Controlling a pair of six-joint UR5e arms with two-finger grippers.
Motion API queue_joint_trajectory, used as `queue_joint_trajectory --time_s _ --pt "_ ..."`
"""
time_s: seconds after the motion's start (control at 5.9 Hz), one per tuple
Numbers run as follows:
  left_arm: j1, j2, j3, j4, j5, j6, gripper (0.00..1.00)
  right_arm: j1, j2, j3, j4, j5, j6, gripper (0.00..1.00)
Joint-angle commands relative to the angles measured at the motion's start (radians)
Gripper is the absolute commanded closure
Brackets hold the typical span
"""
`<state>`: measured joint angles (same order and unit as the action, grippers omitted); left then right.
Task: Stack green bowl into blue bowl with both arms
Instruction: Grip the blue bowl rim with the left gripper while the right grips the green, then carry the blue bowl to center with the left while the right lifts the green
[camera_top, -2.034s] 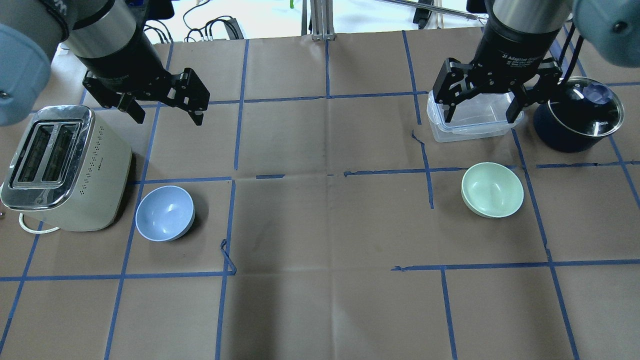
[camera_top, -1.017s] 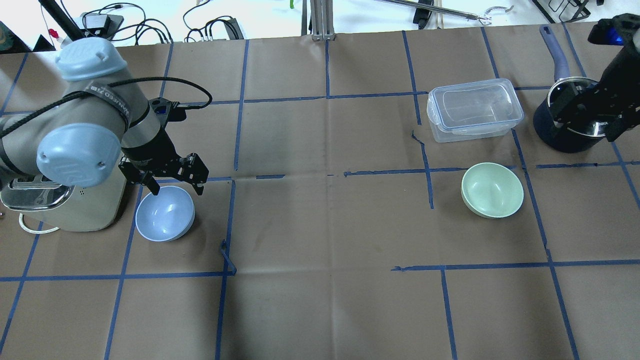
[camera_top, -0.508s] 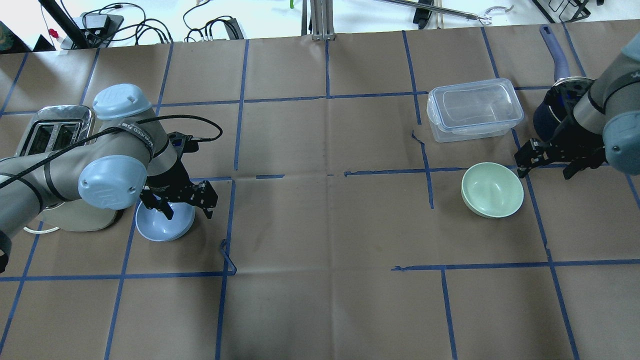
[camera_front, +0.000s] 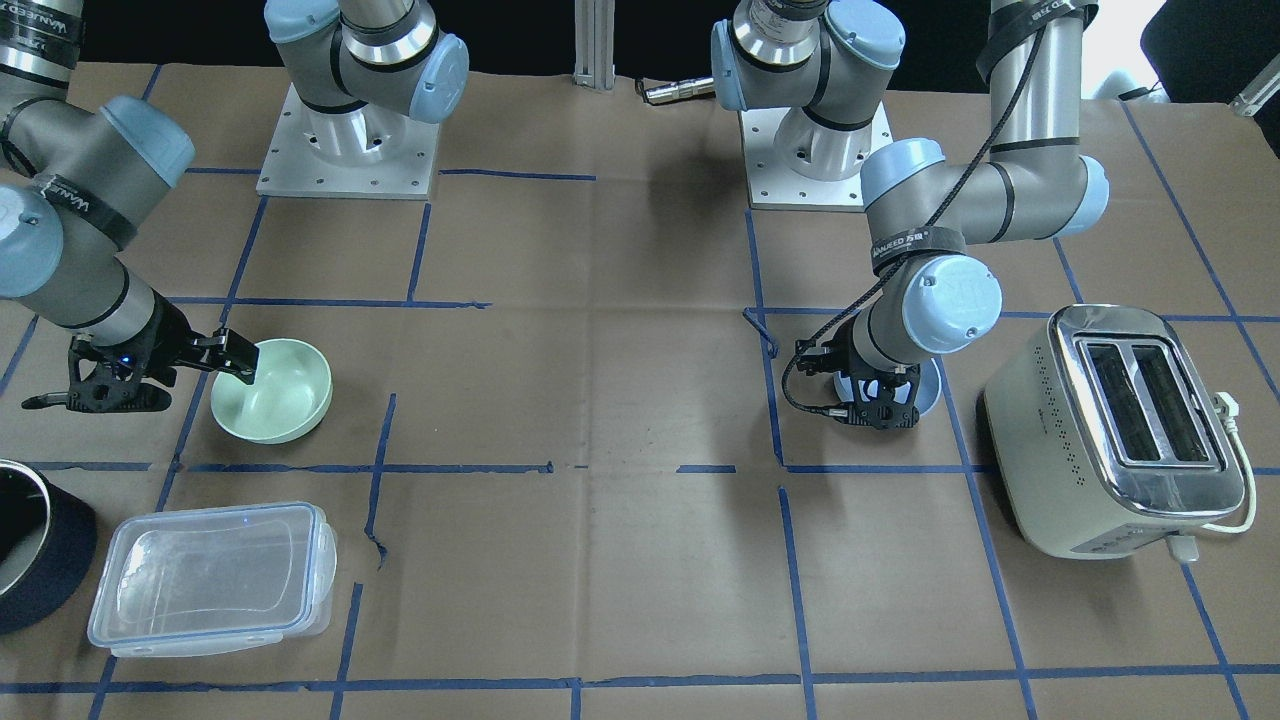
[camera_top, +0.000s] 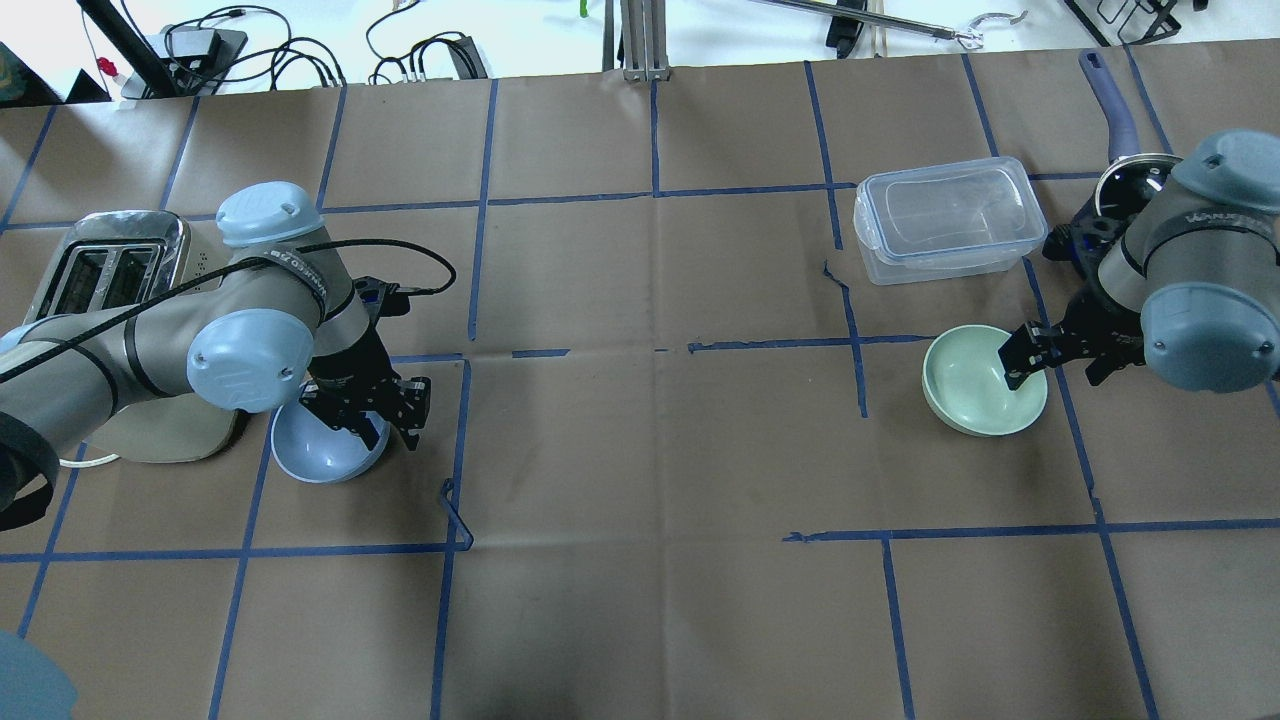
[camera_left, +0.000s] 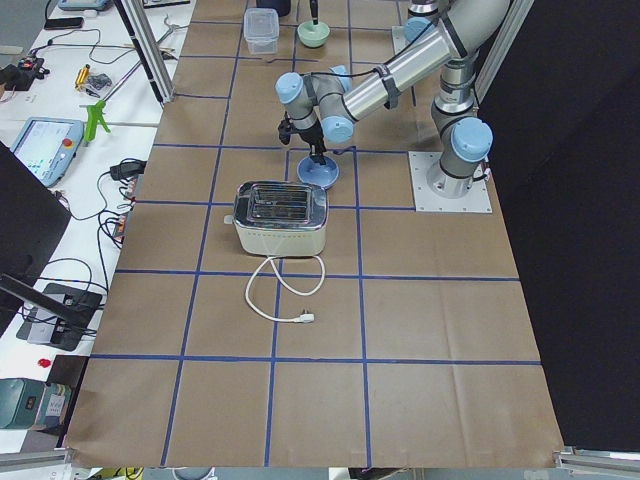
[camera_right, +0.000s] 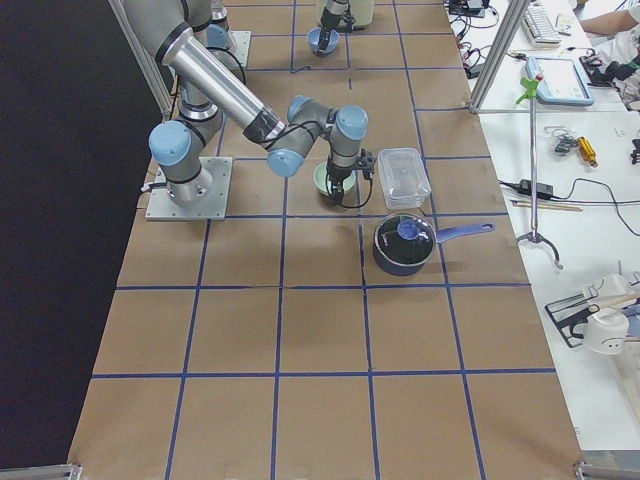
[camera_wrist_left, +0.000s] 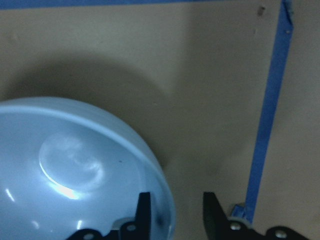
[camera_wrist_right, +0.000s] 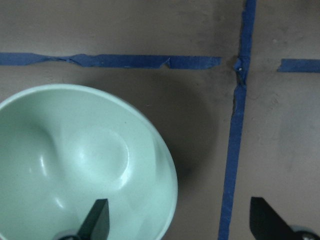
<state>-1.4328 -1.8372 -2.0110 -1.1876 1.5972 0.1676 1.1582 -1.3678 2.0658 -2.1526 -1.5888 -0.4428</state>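
My left claw (camera_wrist_left: 175, 197) is narrow and my right claw (camera_wrist_right: 178, 200) wide. Each straddles a 3 o'clock rim, blue bowl (camera_wrist_left: 75, 160) and green bowl (camera_wrist_right: 75, 165), ready to pinch-lift.

The green bowl (camera_wrist_right: 75, 165) fills the lower left of the frame, upright on the brown counter (camera_wrist_right: 125, 30). The right gripper (camera_wrist_right: 177, 200) is spread wide. One of its fingers (camera_wrist_right: 97, 220) is over the bowl's inside, the other at lower right beyond a vertical blue tape line (camera_wrist_right: 235, 125), with the bowl's right rim between them.
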Motion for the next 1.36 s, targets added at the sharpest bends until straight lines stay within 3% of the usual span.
queue_joint_trajectory --time_s 0.0,0.17,0.34,0.68,0.85,1.02,1.19 --pt "-0.001 0.012 0.004 0.005 0.0 0.001 0.95 0.0 0.006 0.01 -0.007 -0.009 0.001 0.5" --pt "-0.02 0.015 0.026 0.022 0.003 -0.016 0.96 0.0 0.001 0.01 0.002 -0.045 0.01 0.82" --pt "-0.07 0.009 0.091 0.005 -0.012 -0.051 0.96 0.0 0.0 0.013 0.003 -0.042 0.01 0.91" --pt "-0.298 -0.036 0.252 0.017 -0.028 -0.243 0.94 0.0 -0.011 0.002 0.013 -0.036 0.012 0.94" --pt "-0.38 -0.112 0.352 0.017 -0.055 -0.253 0.94 0.005 -0.042 -0.027 0.052 -0.031 0.019 0.94" --pt "-0.458 -0.172 0.453 0.017 -0.046 -0.299 0.93 0.008 -0.077 -0.12 0.212 0.007 0.027 0.94" --pt "-0.501 -0.212 0.492 0.02 -0.055 -0.386 0.92 0.009 -0.095 -0.229 0.388 0.071 0.027 0.95"
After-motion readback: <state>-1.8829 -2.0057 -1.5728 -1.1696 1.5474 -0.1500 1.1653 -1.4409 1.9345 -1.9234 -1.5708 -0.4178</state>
